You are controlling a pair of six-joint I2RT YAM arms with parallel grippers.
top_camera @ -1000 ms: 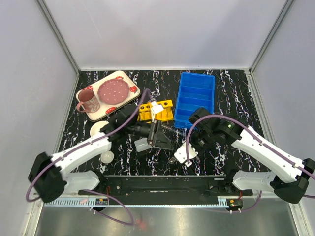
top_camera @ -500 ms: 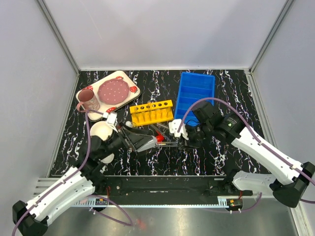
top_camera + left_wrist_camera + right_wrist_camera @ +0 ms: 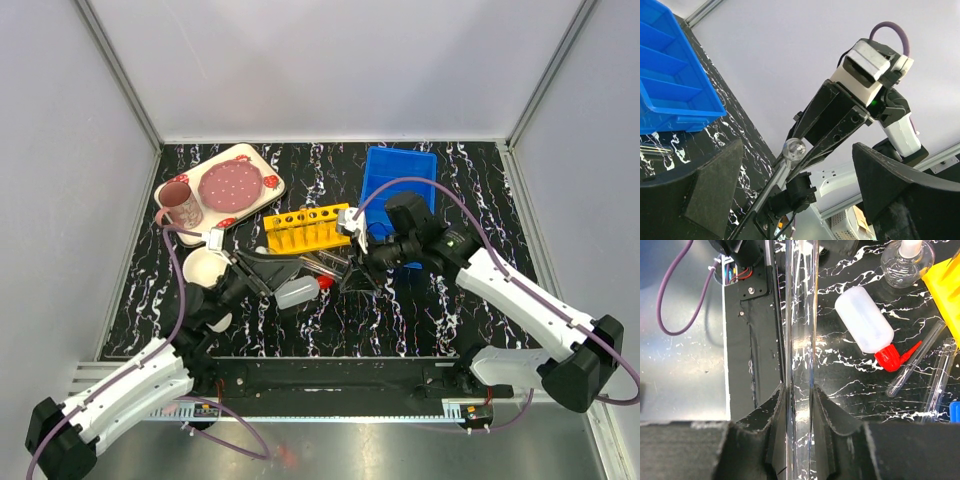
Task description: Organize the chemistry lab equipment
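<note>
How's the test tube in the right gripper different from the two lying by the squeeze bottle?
The held test tube is clamped in the right gripper, off the table; the two loose tubes lie flat on it, untouched. The held one sticks straight out from the gripper; the loose ones rest side by side near the squeeze bottle. All are thin and clear.

Bright, even, from overhead; faint soft shadows on the counter [image 3: 400, 320]; glare streaking the test tube [image 3: 801, 340]; foreground blurred in wrist views.
</note>
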